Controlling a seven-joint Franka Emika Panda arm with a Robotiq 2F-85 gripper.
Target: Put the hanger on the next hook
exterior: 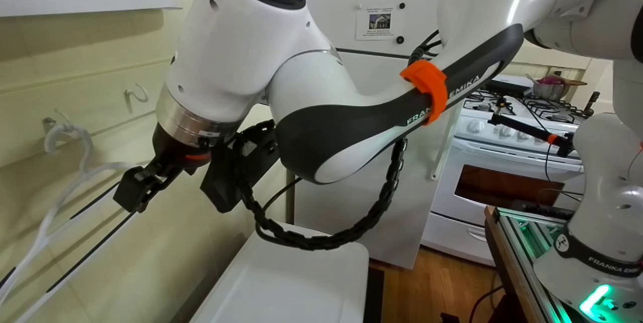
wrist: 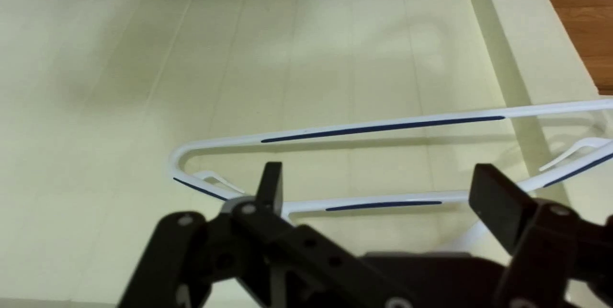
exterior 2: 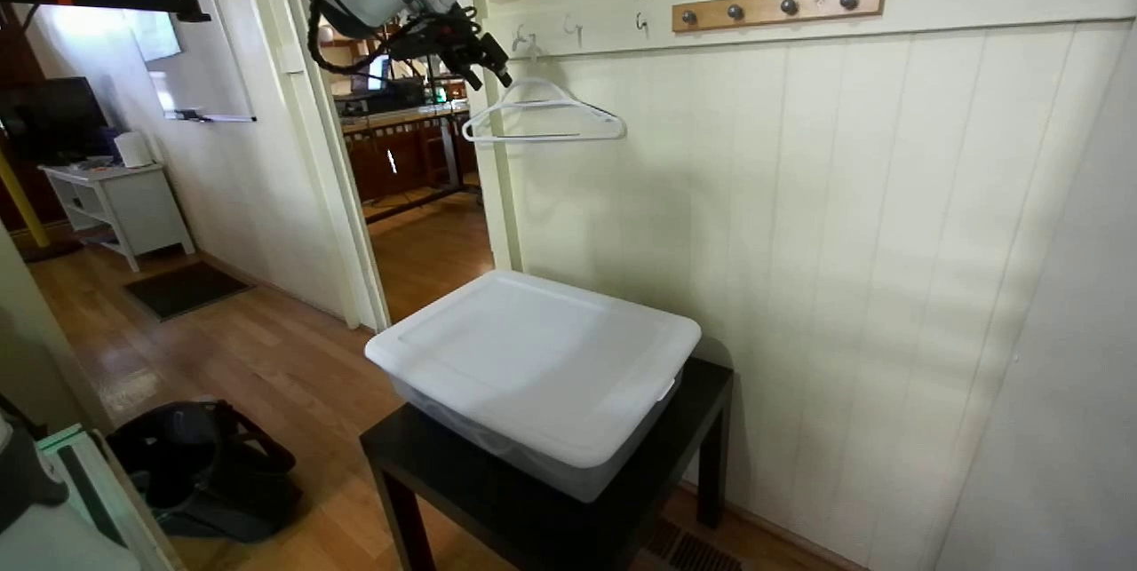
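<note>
Thin white triangular clothes hanger (exterior 2: 544,138) on a small curved wall hook (exterior: 48,123)
Its frame hangs just beside the black end effector (wrist: 378,176), spread wide; I cannot tell whether they touch.

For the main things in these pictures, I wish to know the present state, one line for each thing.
Black two-fingered tool: open, jaws apart.
Thin white hanger: hanging from a pale wall hook.
Small curved hook next to that one: without a hanger.
Rectangular white plastic lid: closed on a grey plastic box.
White oven door: closed.
Green strip light: lit.
</note>
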